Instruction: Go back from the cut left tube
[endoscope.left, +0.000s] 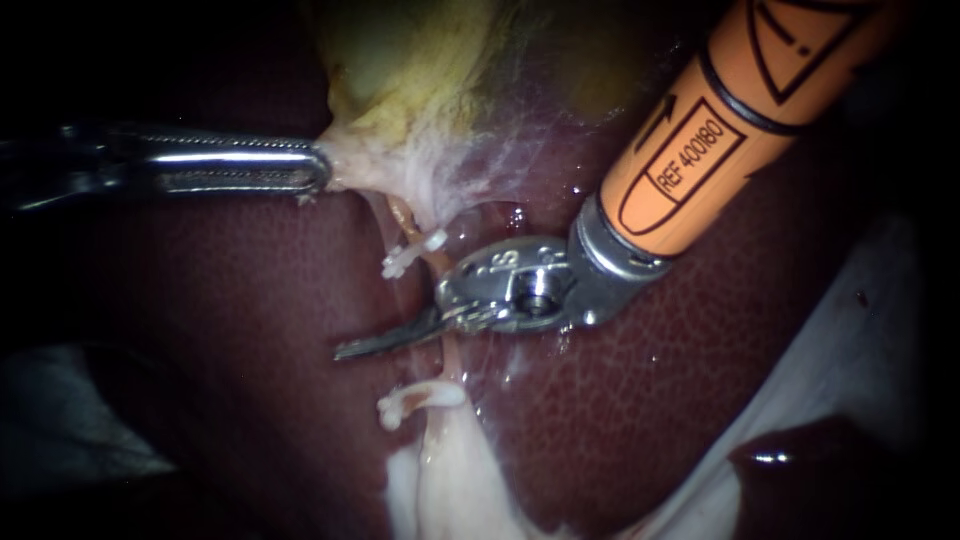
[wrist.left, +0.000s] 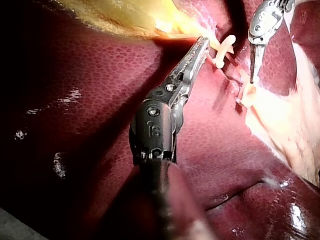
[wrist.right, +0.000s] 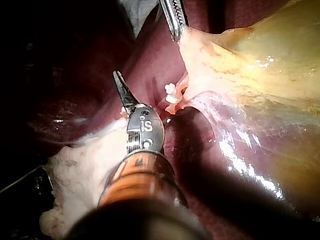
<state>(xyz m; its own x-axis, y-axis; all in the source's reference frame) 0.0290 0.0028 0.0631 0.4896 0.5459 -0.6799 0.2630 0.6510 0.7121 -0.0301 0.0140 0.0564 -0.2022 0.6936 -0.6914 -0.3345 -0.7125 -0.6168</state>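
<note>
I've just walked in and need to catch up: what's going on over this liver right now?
The left instrument is clamped on the pale edge of the yellowish gallbladder. The right instrument, the one with the orange shaft, ends in slim blades that lie shut and hold nothing. Its tip sits over the liver, in the gap where the tube is already cut through, between the upper clip and the lower clip.

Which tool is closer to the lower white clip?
Right: the right instrument, blades shut, lies just above the lower clip; the left instrument holds the gallbladder, well beyond.
</note>
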